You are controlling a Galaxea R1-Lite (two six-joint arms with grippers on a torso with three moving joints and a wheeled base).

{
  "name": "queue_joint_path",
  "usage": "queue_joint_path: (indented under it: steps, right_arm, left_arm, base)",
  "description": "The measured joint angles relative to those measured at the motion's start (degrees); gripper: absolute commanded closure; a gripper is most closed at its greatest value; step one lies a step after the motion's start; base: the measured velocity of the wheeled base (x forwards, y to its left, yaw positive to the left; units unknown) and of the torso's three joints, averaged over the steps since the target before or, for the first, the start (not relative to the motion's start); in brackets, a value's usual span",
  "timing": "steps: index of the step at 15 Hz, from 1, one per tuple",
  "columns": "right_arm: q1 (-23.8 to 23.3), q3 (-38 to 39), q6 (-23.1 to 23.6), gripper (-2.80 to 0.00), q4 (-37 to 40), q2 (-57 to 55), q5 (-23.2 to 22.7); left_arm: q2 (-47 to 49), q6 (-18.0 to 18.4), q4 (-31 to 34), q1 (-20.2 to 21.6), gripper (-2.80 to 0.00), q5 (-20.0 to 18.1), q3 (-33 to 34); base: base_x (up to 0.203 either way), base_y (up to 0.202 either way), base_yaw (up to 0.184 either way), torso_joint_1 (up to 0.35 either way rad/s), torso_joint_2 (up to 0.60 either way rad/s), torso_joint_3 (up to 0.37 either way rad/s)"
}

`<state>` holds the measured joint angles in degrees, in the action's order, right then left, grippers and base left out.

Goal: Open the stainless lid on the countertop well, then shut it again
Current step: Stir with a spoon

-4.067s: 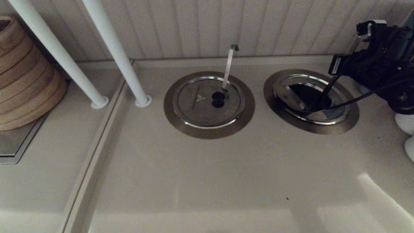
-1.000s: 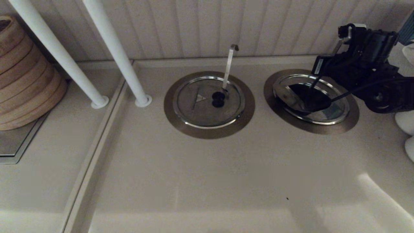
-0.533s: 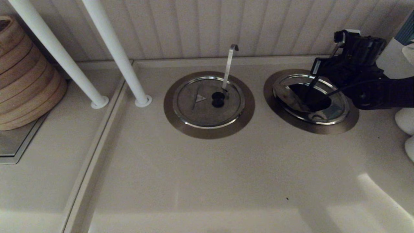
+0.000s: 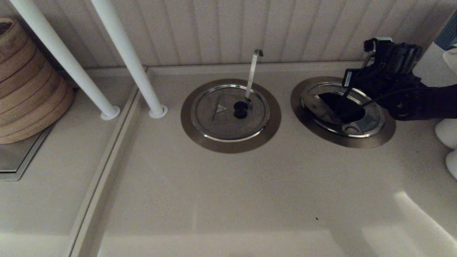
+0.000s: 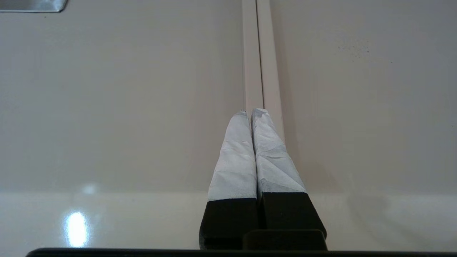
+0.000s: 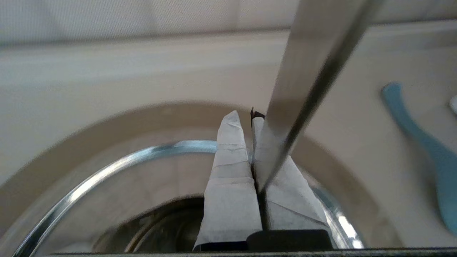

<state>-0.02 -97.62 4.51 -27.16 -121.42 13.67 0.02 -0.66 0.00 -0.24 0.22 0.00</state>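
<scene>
The stainless lid [image 4: 321,107] rests inside the dull-steel ring of the countertop well [image 4: 357,142] at the right. Its bluish-grey patch [image 4: 362,125] faces the front. A dark area [image 4: 339,103] covers the lid's middle; I cannot tell whether it is a reflection or an opening. My right gripper [image 4: 348,85] hovers low over the lid's back edge, shut on the straight flat handle [image 4: 367,57]. In the right wrist view the shut gripper [image 6: 244,116] points past the shiny rim [image 6: 107,167], and the handle [image 6: 314,53] is held between its fingers. My left gripper [image 5: 250,111] is shut over bare counter.
A second well, left of centre, holds a closed disc [image 4: 214,121] with a hook-tipped handle [image 4: 254,67]. Two white poles [image 4: 132,64] stand at the back left, beside a wooden stack [image 4: 25,82]. White objects [image 4: 448,135] sit at the right edge. A blue utensil [image 6: 421,142] lies beyond the ring.
My right gripper has moved left and lower, from the far right to the lid's back edge. The lid's rim has not visibly shifted.
</scene>
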Motion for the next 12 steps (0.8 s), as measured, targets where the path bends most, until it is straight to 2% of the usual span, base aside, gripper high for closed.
queue_joint_path:
  steps: [2, 5, 12]
  right_arm:
    - [-0.45, 0.22, 0.11, 0.00, 1.50, 0.45, -0.20]
    - [-0.86, 1.04, -0.74, 0.00, 6.17, 2.15, -3.11]
    - [-1.99, -2.00, -1.90, 0.00, 6.43, 0.25, -3.69]
  left_arm:
    - [0.00, 0.00, 0.00, -0.01, 0.00, 0.00, 0.00]
    - [0.00, -0.02, 0.00, -0.02, 0.00, 0.02, 0.00]
    - [0.00, 0.00, 0.00, -0.02, 0.00, 0.00, 0.00]
  base:
    - [0.000, 0.000, 0.000, 0.000, 0.00, 0.000]
    - [0.000, 0.000, 0.000, 0.000, 0.00, 0.000]
    - [0.000, 0.000, 0.000, 0.000, 0.00, 0.000]
